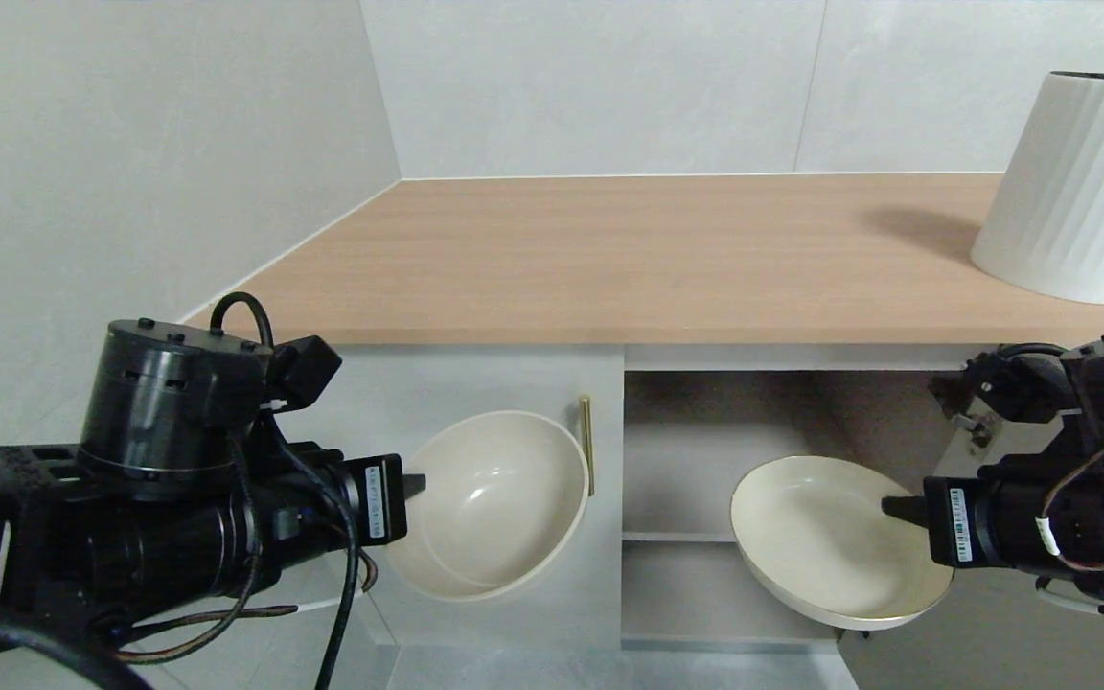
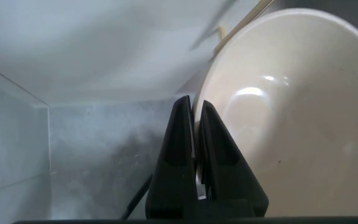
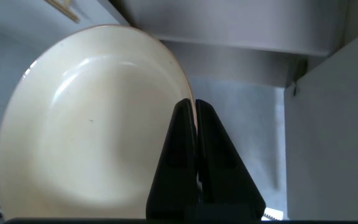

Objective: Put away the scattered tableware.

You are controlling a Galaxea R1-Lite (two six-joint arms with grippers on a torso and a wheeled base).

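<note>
Left gripper [image 1: 417,483] pinches bowl [image 1: 493,503] rim; right gripper [image 1: 890,506] pinches plate [image 1: 820,541] rim

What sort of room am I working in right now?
Likely a home kitchen: a long wood-grain countertop, a grey cabinet with an open shelved compartment below it, and a cream bowl and cream plate held in the left gripper and right gripper.

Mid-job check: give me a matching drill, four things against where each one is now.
1. deep cream bowl
2. shallow cream plate
3. white ribbed container
4. thin brass door handle

A. on the wooden countertop, far right
B. rim pinched by the right hand
C. on the closed grey cabinet door
D. rim pinched by the left hand

Pairs: 1-D, 2-B, 3-A, 4-C.
</note>
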